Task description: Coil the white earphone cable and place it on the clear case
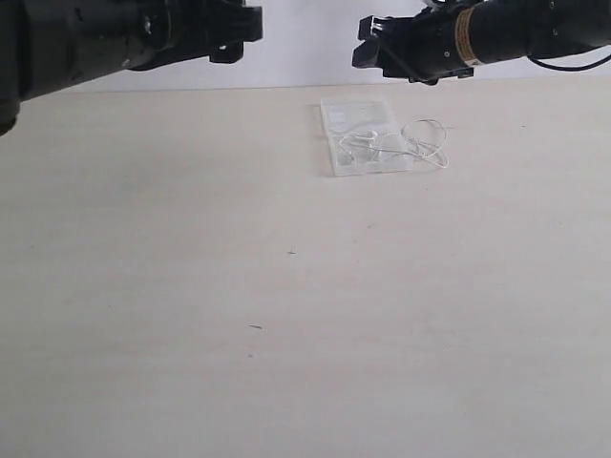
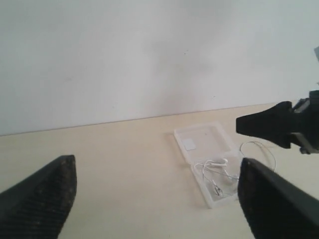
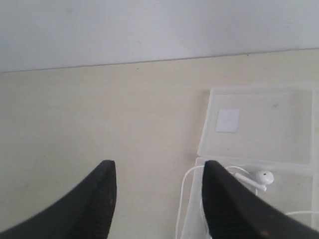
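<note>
The clear case (image 1: 366, 122) lies open at the back of the table, two panels side by side. The white earphone cable (image 1: 422, 145) rests in loose loops on its near panel and spills over the right edge onto the table. In the left wrist view the cable (image 2: 218, 171) and case (image 2: 202, 140) lie ahead, off to one side. In the right wrist view an earbud (image 3: 263, 178) and the case (image 3: 259, 124) sit beside one finger. My left gripper (image 1: 237, 29) and right gripper (image 1: 372, 46) hover above the table, both open and holding nothing.
The pale wooden table (image 1: 286, 286) stretches wide toward the front, with a white wall behind it. My right gripper (image 2: 271, 124) shows in the left wrist view, above the case. A few tiny dark specks (image 1: 256, 327) dot the tabletop.
</note>
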Tool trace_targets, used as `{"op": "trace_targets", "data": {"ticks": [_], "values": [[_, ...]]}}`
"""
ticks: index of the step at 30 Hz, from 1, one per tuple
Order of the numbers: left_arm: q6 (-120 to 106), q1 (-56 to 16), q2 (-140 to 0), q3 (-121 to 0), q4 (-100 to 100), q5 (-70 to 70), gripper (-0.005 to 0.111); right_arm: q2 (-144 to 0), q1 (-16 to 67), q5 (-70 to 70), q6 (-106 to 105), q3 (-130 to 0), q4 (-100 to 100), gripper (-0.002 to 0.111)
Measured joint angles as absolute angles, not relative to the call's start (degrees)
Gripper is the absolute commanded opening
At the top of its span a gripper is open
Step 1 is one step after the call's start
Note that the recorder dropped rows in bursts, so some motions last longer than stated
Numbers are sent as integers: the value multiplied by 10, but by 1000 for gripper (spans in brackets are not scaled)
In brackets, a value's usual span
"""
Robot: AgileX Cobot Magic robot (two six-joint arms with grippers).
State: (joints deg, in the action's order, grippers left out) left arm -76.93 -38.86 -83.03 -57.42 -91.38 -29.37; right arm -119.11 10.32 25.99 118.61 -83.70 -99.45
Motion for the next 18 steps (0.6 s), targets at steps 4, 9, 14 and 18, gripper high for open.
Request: {"op": "trace_targets", "data": {"ticks": [4,9,14,18], "values": [[-753,-389,-812,-559,-895,-290,83,-1205,108,254,1178,-854,-996,50],[-750,-389,-789,-527,-877,-294,83,-1197,102,236,1171,-857,-998,50],[-717,-389,-739,-471,-836,-300,83,-1141,75,223,1167,-838,-999,37],[-681,-389,-664,-404,-807,-300,83,-1032,55,178,1147,-755,-999,9]]}}
